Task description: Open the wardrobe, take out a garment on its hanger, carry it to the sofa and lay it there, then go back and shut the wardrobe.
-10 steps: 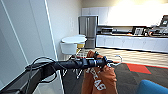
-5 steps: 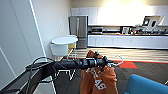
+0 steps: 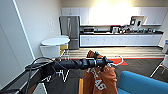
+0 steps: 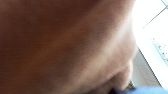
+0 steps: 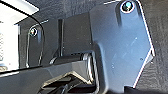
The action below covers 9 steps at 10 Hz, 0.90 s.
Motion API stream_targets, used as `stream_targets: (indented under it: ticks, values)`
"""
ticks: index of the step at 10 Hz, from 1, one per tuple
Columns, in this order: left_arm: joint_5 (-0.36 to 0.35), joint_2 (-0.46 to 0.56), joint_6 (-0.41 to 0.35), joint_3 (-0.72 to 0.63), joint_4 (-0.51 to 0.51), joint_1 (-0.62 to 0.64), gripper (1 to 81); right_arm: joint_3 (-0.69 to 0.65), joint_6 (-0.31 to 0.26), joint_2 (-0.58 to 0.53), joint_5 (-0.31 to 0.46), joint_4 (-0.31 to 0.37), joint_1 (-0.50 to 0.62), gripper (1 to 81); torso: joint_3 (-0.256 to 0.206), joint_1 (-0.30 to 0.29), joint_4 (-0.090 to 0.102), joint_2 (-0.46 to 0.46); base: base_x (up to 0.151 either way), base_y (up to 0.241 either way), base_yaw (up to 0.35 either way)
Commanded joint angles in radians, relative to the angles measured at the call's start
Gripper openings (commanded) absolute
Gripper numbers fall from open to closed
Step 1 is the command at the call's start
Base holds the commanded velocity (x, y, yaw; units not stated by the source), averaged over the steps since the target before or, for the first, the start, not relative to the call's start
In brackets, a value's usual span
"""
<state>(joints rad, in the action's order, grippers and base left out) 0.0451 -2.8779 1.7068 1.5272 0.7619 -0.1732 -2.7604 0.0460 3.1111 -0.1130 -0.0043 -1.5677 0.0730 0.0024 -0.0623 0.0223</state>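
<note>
The rust-orange garment [image 3: 100, 80] with white lettering hangs from my left gripper [image 3: 108, 62], which reaches out to the middle of the head view and is shut on the white hanger [image 3: 118, 61]. The hanger's thin white end sticks out just past the gripper. The bright blue sofa [image 3: 142, 83] lies low at the right, right beside the hanging garment. In the left wrist view the orange garment [image 4: 62, 45] sits very close to the camera, with a strip of blue sofa [image 4: 150, 90] at one corner.
A white wall [image 3: 15, 45] runs close along the left. A round white table [image 3: 55, 41] and a white chair [image 3: 51, 51] stand ahead on the left. A steel fridge [image 3: 70, 31] and a kitchen counter [image 3: 120, 40] line the back. Another chair [image 3: 162, 63] stands at the right.
The camera has turned to the right: fridge and table slid left in the picture and the blue sofa grew larger at lower right. The garment stays hanging from my left gripper.
</note>
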Motion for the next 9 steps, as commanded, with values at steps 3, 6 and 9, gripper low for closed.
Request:
stream_targets:
  ticks: [3,6,9]
  values:
    - [-0.050,0.008,-0.035,-0.045,0.060,0.229,1.0,0.012,-0.005,0.008,0.052,0.000,0.040,81.1,0.000,0.000,0.000,0.000,0.000,0.000,-0.252]
    - [-0.048,0.008,-0.035,-0.045,0.060,0.228,1.0,0.012,-0.005,0.010,0.052,-0.002,0.045,81.1,0.000,0.000,0.000,0.000,0.000,0.000,-0.256]
    - [-0.050,0.009,-0.035,-0.047,0.060,0.228,1.0,0.012,-0.005,0.010,0.052,-0.002,0.045,81.1,0.000,0.000,0.000,0.000,0.000,0.000,-0.260]
